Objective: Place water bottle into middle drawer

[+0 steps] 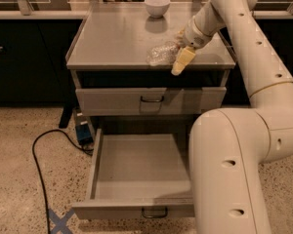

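The water bottle [161, 54], clear and crinkled, lies on its side on the grey cabinet top [112, 38], near the front right. My gripper [180, 62] hangs at the bottle's right side, close against it, its pale yellow tip pointing down over the front edge. The middle drawer [136, 167] is pulled wide open low in the view. It is empty, with a dark wire handle on its front. My large white arm link [224, 169] covers the drawer's right side.
A closed grey drawer [151, 100] sits just under the top. A white bowl [157, 6] stands at the back of the top. A black cable [44, 155] and a blue box [83, 133] lie on the speckled floor to the left. Dark cabinets flank the unit.
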You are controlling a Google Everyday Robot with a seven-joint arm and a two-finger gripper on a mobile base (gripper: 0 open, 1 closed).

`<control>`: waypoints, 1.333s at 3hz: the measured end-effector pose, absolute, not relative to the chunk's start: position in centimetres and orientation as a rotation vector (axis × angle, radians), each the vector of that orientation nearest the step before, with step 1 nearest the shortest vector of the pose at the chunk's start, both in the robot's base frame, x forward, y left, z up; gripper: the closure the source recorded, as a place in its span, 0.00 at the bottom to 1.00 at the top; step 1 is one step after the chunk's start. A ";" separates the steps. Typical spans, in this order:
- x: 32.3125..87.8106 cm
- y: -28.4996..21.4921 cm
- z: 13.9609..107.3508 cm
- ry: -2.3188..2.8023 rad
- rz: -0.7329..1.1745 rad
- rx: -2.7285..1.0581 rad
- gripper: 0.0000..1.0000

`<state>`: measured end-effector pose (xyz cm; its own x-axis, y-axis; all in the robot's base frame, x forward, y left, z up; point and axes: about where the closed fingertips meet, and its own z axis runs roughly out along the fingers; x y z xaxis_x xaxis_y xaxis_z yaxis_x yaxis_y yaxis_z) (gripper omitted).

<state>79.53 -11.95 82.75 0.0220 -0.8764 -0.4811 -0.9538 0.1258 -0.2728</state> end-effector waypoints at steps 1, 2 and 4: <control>79.5 -11.9 82.8 1.865 0.185 -1.763 0.42; 79.5 -11.9 82.8 1.865 0.185 -1.763 0.65; 75.3 -8.7 86.6 1.673 0.327 -1.741 1.00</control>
<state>75.28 -8.71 86.59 0.1376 -0.7772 -0.6140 -0.9513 0.0689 -0.3005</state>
